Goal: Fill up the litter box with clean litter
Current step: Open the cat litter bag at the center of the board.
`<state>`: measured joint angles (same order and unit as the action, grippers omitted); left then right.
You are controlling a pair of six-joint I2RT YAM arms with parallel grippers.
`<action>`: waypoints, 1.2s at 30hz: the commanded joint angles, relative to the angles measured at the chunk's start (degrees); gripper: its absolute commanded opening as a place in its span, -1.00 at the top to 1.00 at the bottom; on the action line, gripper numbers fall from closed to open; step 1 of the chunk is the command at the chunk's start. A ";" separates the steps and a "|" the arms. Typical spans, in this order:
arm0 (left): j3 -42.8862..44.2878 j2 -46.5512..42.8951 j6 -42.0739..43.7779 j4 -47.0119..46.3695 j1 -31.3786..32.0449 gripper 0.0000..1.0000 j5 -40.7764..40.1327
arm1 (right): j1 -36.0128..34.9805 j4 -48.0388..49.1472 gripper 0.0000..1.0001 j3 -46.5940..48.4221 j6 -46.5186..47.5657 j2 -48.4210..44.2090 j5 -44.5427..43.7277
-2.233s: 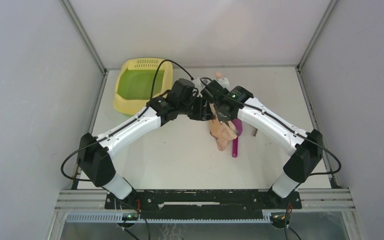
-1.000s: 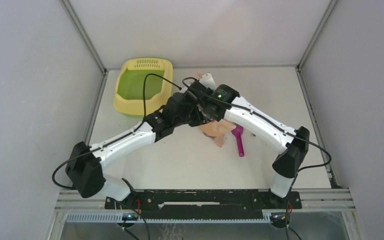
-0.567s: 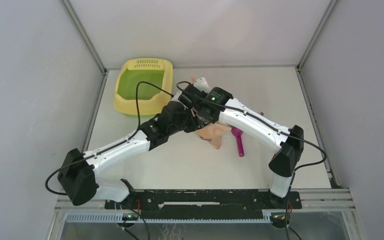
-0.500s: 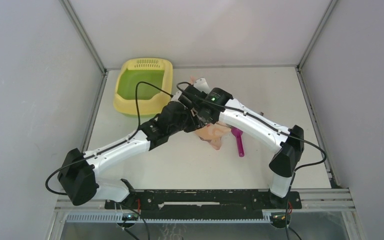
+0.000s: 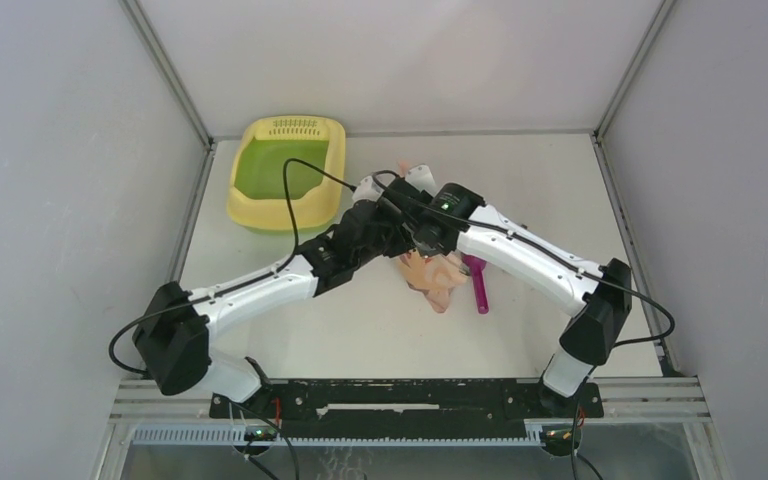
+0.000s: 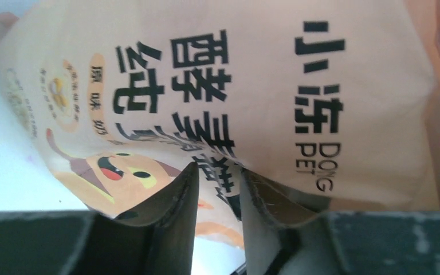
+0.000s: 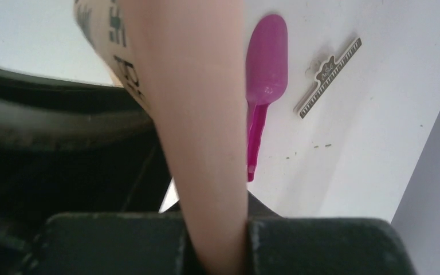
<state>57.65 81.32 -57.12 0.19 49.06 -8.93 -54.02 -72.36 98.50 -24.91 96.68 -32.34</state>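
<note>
The pale yellow litter box [image 5: 248, 212] stands at the far left with its green floor bare. No clean litter shows. A peach printed bag [image 5: 440, 278] hangs over the table's middle. My right gripper [image 7: 217, 243] is shut on a narrow fold of the bag [image 7: 189, 103]. My left gripper [image 6: 217, 172] is at the bag's [image 6: 235, 86] lower edge. One finger is in front of the film and the other behind it, with a gap still between them. In the top view both wrists meet over the bag, hiding the jaws.
A magenta scoop [image 5: 478, 285] lies on the table just right of the bag, also seen in the right wrist view as the scoop [image 7: 265, 69]. Beside it lies a small toothed clip [image 7: 327, 77]. Grey walls close in the table on three sides.
Both arms have shifted slightly to the right with the bag. My left gripper's jaws have narrowed around the bag's lower edge. The right grip has not changed.
</note>
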 commanded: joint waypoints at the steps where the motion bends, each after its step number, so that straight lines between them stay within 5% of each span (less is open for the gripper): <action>1: 5.69 2.99 0.17 -2.32 0.22 0.44 -4.40 | -0.94 5.49 1.00 0.28 -2.83 -6.66 -0.16; 5: 7.99 4.18 1.56 -0.56 0.71 0.92 -4.57 | -0.48 6.11 1.00 -0.72 -2.75 -7.73 0.24; 7: 8.28 3.76 2.34 1.80 0.84 1.00 -4.86 | 0.16 6.20 1.00 -1.15 -2.40 -8.22 0.32; 13: 6.69 1.08 3.90 4.28 0.87 1.00 -6.37 | 2.82 7.56 1.00 -3.43 -0.34 -9.59 -0.65; 25: 6.51 -1.95 5.67 6.14 0.71 1.00 -6.39 | 4.82 5.73 1.00 4.89 8.11 -4.35 -16.81; 36: 2.91 -9.67 8.00 9.44 -0.41 0.97 -7.41 | 16.36 22.42 1.00 9.42 22.50 -2.24 -20.59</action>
<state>61.87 76.69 -51.48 9.30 49.47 -14.87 -40.49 -64.86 102.15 -9.19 95.74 -44.12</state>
